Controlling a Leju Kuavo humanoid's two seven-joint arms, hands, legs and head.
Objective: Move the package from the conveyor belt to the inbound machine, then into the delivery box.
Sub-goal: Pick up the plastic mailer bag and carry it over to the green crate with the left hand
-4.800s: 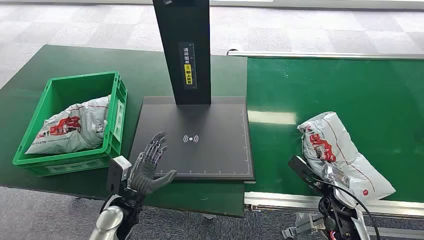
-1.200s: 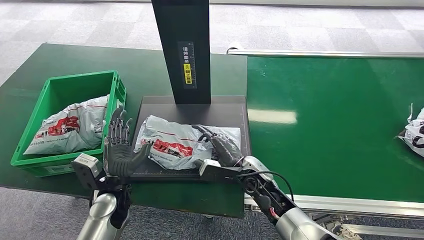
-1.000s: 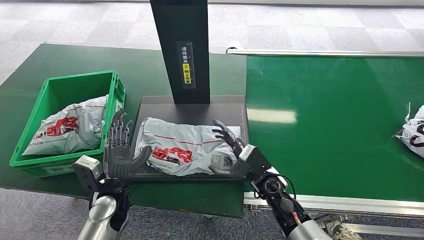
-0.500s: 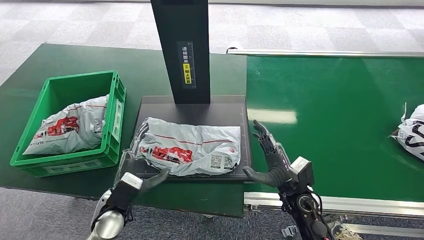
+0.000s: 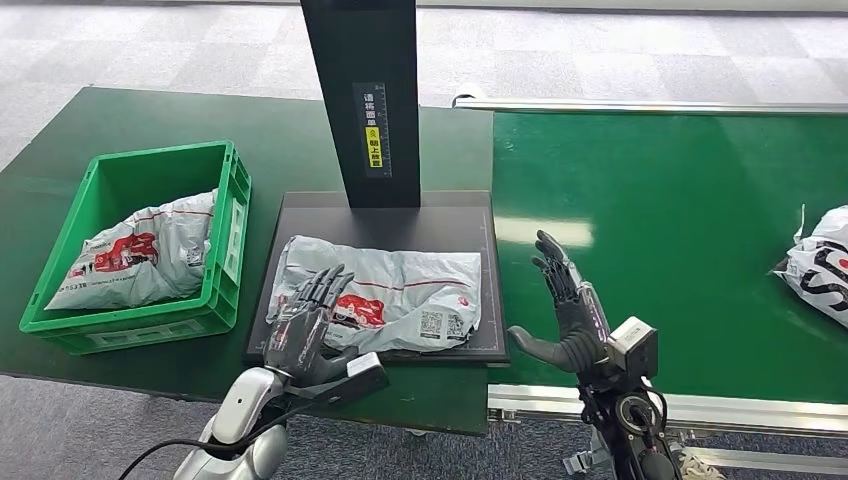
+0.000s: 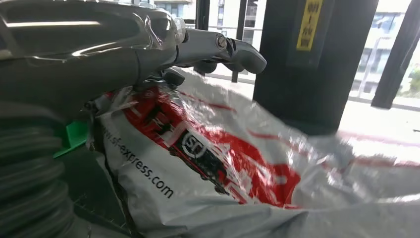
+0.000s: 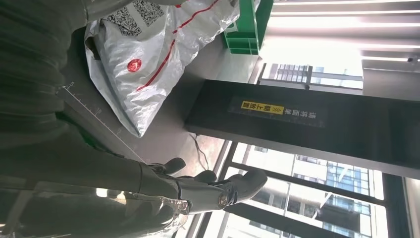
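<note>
So the package is lying flat on the black scanner plate, right in front of the tall black post with the yellow label. The left hand reaches in from about 7 o'clock, palm down, fingers stretched out over the near-left corner of the package; the left wrist view shows its fingers held just above the crinkled plastic, not wrapped around anything, so I'd call it released, still moving over the package. The right hand is off the plate at roughly 4 o'clock from the package, held upright over the edge of the conveyor belt, fingers straight and spread, thumb out toward the plate, clearly grasping nothing. Over at 9 o'clock sits the green crate on the counter, with another package already inside it. Far out at 3 o'clock, a third bag sits on the belt, cut off by the frame edge.
</note>
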